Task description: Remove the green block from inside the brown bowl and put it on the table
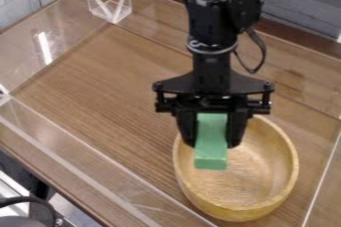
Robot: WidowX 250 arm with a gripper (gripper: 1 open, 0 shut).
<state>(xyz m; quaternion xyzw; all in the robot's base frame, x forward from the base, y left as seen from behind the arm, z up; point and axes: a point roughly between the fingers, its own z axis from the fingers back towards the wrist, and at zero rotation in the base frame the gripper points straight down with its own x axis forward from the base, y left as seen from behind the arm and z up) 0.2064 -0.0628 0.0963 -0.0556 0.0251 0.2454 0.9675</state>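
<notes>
The green block [212, 143] hangs upright in my gripper [213, 131], whose black fingers are shut on its upper part. It is lifted over the left half of the brown bowl [266, 186], its lower end near the height of the bowl's rim. The bowl is a round, light tan wooden one resting near the front right of the table [114, 92]. My arm comes straight down from above, with the gripper pointing downward.
Low clear plastic walls [54, 47] edge the wood-grain tabletop on the left and front. A small clear stand [110, 9] sits at the back left. Open tabletop stretches left of the bowl.
</notes>
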